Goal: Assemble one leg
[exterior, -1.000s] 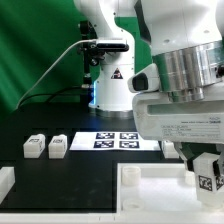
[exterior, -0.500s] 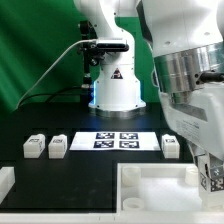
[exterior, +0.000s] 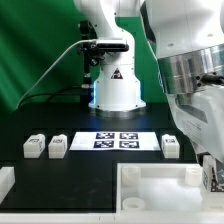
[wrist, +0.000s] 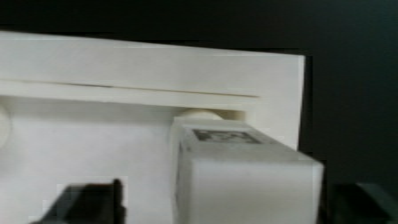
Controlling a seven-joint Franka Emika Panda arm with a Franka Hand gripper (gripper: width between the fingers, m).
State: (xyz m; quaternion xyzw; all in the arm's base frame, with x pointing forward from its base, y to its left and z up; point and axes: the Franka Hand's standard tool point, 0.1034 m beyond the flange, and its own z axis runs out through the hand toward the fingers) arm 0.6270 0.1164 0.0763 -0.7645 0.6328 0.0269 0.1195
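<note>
My gripper (exterior: pixel 210 168) is open around a white leg (exterior: pixel 212 180) with a black-and-white tag. The leg is low over the right end of the large white tabletop panel (exterior: pixel 150 190) at the front. In the wrist view the leg (wrist: pixel 246 165) stands between my dark fingers (wrist: pixel 89 205), over the panel's rimmed corner (wrist: pixel 160 90); my gripper (wrist: pixel 222 203) is at the frame's edge. Whether the leg touches the panel is hidden. Three more legs lie on the black table: two (exterior: pixel 34 147) (exterior: pixel 58 147) at the exterior view's left and one (exterior: pixel 170 145) at its right.
The marker board (exterior: pixel 120 140) lies in the middle of the table behind the panel. The arm's white base (exterior: pixel 115 85) stands at the back. A white block (exterior: pixel 5 182) sits at the front left edge.
My gripper has opened around the leg and moved only slightly over the panel. In the last half second it has hardly moved.
</note>
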